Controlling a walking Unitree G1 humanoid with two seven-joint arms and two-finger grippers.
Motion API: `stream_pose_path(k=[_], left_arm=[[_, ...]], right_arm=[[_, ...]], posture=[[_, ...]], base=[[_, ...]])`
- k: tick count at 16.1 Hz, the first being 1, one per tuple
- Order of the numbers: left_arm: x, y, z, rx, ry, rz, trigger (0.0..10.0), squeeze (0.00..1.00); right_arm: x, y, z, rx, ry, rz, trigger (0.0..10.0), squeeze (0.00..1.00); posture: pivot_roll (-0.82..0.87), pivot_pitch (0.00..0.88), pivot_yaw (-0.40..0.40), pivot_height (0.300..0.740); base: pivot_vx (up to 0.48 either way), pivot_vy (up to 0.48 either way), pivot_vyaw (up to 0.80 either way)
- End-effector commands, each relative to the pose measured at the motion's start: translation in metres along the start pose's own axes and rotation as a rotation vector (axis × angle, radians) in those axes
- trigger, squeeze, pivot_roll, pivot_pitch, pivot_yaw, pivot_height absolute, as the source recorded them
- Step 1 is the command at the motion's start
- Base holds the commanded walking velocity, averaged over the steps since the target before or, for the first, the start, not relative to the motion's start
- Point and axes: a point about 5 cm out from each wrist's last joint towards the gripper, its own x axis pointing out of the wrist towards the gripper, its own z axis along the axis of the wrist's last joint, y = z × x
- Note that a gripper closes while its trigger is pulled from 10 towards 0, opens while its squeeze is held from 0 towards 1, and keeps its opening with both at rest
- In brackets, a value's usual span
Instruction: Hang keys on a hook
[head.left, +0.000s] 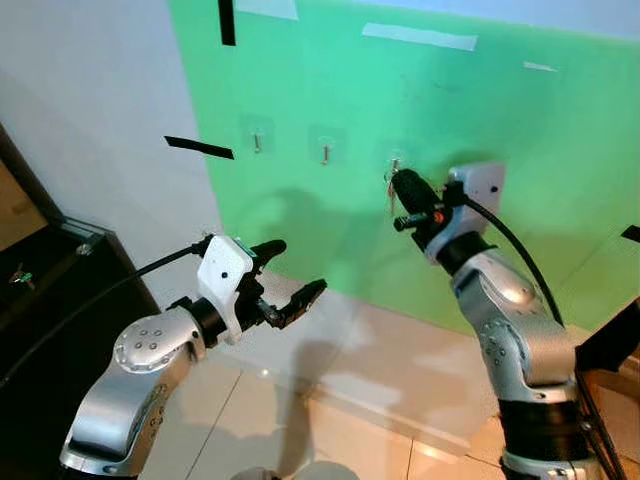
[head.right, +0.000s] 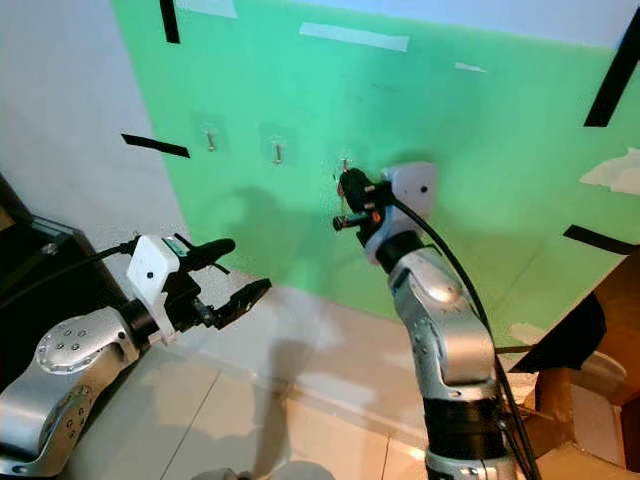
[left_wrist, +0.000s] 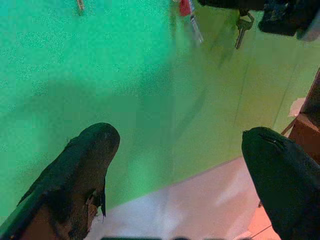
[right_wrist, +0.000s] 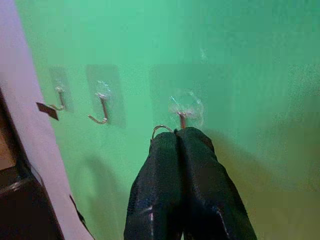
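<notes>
Three small metal hooks on clear pads are stuck to the green wall: a left hook (head.left: 257, 140), a middle hook (head.left: 325, 152) and a right hook (right_wrist: 182, 118). My right gripper (right_wrist: 179, 134) is raised to the right hook, shut on the keys, with its tips just below the hook. The key ring (right_wrist: 160, 129) peeks out beside the fingertips. A key (left_wrist: 243, 27) and a red tag (left_wrist: 186, 7) dangle under that gripper in the left wrist view. My left gripper (head.left: 292, 270) is open and holds nothing. It hovers lower and to the left, away from the wall.
A black cabinet (head.left: 50, 270) stands at the left against the white wall. Black tape strips (head.left: 199, 148) mark the wall. A cardboard box (head.right: 590, 400) sits at the lower right. Pale floor tiles (head.left: 380, 380) lie below the wall.
</notes>
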Motion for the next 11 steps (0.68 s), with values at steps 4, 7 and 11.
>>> stream_pose_path(k=[4, 7, 11], left_arm=[[0.000, -0.002, 0.004, 0.007, -0.002, -0.019, 10.0, 0.09], [0.000, -0.002, 0.004, 0.006, -0.001, -0.020, 10.0, 0.09], [0.001, -0.002, 0.004, 0.002, 0.001, -0.022, 10.0, 0.09]], right_arm=[[0.004, -0.006, -0.001, 0.014, 0.020, -0.043, 10.0, 0.00], [0.006, -0.012, -0.005, 0.036, 0.046, -0.112, 10.0, 0.00], [0.006, -0.013, -0.013, 0.019, 0.096, -0.111, 10.0, 0.00]], posture=[[0.06, 0.000, 0.023, 0.740], [0.06, 0.000, 0.024, 0.740], [0.05, 0.000, 0.025, 0.740]], base=[[0.000, 0.000, 0.00], [0.000, 0.000, 0.00], [0.000, 0.000, 0.00]])
